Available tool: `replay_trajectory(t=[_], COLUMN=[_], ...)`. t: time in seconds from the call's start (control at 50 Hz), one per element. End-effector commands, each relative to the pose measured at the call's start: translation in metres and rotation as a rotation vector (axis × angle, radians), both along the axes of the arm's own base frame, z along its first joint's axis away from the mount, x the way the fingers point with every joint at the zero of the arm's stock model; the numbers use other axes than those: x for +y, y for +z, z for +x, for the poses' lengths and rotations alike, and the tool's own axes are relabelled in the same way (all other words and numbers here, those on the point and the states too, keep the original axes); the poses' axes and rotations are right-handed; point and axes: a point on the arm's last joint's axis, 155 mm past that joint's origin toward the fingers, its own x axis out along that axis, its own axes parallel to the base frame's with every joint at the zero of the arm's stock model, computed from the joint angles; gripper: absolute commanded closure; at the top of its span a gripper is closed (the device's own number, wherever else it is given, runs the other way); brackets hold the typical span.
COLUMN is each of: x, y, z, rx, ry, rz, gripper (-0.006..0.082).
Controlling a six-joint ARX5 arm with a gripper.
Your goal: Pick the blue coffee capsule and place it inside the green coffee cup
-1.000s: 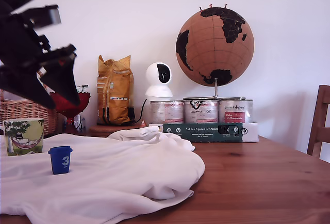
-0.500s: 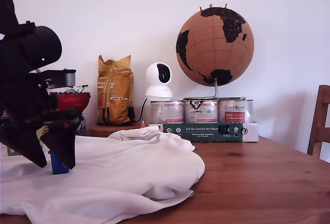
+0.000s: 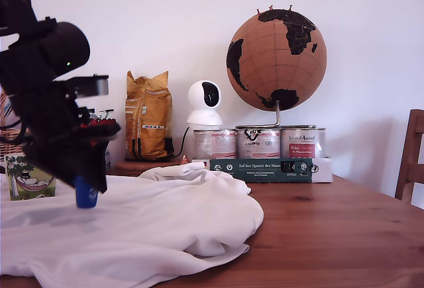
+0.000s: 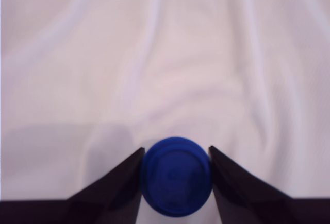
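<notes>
Here the tool [image 4: 175, 157] grips the capsule [image 4: 176, 176] between its two fingers, above the white cloth [image 3: 165, 222], beside the cup [image 3: 28, 177].

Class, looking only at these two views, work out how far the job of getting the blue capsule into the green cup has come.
Done: the gripper has reached the blue coffee capsule, its jaws pressed against both sides in the wrist view. In hand: the grasp, with the capsule low over the white cloth; whether it is lifted is unclear. Left: carrying it to the green coffee cup, at the exterior view's left, and dropping it in.
</notes>
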Motion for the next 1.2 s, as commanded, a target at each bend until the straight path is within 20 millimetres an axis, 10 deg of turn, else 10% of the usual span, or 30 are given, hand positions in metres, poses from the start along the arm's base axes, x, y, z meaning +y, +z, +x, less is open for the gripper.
replay_trajectory(t=[0.0,0.42,0.7,1.18], x=[-0.004,0.051,0.123,0.145], y=[0.012,0.094,0.109,0.107], z=[0.002,0.062,0.085,0.107], rx=[-0.015,-0.274,-0.331,-0.381], ry=[-0.015,0.116,0.266,0.288], rz=[-0.012,0.045,0.022,-0.036], gripper=[0.0655,0.0654,0.0654,0.0653])
